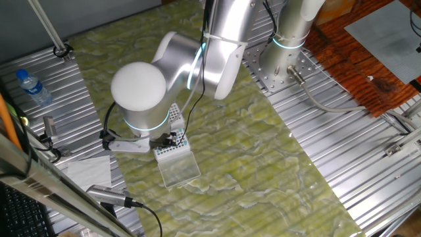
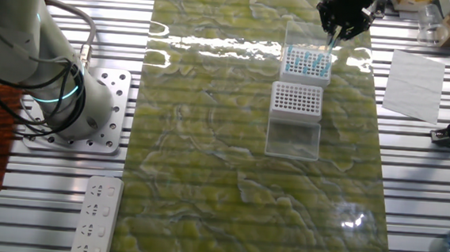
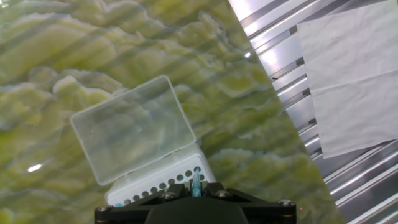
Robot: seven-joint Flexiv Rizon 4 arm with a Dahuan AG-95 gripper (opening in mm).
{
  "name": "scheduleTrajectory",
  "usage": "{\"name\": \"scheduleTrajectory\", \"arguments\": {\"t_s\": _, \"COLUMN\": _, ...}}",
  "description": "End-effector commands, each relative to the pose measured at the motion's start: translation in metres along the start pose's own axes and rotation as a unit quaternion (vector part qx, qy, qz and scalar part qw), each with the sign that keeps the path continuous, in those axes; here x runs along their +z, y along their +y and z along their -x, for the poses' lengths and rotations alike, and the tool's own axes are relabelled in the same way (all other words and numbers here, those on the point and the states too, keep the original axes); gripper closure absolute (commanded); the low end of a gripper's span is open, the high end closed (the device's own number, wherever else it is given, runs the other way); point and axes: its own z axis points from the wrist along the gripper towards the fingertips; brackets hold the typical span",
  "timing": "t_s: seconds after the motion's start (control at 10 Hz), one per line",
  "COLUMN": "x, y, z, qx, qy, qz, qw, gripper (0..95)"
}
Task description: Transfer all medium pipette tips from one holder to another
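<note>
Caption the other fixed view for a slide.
Gripper holds a blue tip above the tip-filled rack; an unfilled rack sits beside it.

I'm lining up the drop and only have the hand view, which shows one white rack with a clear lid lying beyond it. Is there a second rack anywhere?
Observer: Yes. The other fixed view shows a second rack with no tips that I can see, right beside the white rack you see.
Operator: Are any tips in the white rack yet?
Observer: Yes, several. In the other fixed view, several of its holes hold blue tips, and blue tops show only in this rack, below the gripper.
</note>
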Motion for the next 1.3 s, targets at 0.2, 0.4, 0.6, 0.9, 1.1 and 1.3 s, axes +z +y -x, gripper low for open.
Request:
{"name": "scheduleTrajectory", "arguments": {"t_s": 0.2, "x": 0.004, "y": -0.001, "z": -0.001, "qx": -0.011, "qy": -0.002, "qz": -0.001, "qw": 0.9999, "gripper": 76.0}}
{"name": "scheduleTrajectory", "arguments": {"t_s": 0.4, "x": 0.005, "y": -0.001, "z": -0.003, "qx": -0.005, "qy": -0.001, "qz": -0.003, "qw": 1.0, "gripper": 57.0}}
{"name": "scheduleTrajectory", "arguments": {"t_s": 0.6, "x": -0.002, "y": 0.002, "z": -0.034, "qx": 0.053, "qy": -0.003, "qz": 0.015, "qw": 0.9985, "gripper": 95.0}}
{"name": "scheduleTrajectory", "arguments": {"t_s": 0.9, "x": -0.013, "y": 0.022, "z": -0.066, "qx": 0.122, "qy": -0.01, "qz": 0.057, "qw": 0.9909, "gripper": 95.0}}
{"name": "scheduleTrajectory", "arguments": {"t_s": 1.1, "x": -0.02, "y": 0.049, "z": -0.081, "qx": 0.172, "qy": -0.016, "qz": 0.068, "qw": 0.9826, "gripper": 95.0}}
{"name": "scheduleTrajectory", "arguments": {"t_s": 1.3, "x": -0.025, "y": 0.081, "z": -0.092, "qx": 0.224, "qy": -0.018, "qz": 0.074, "qw": 0.9715, "gripper": 95.0}}
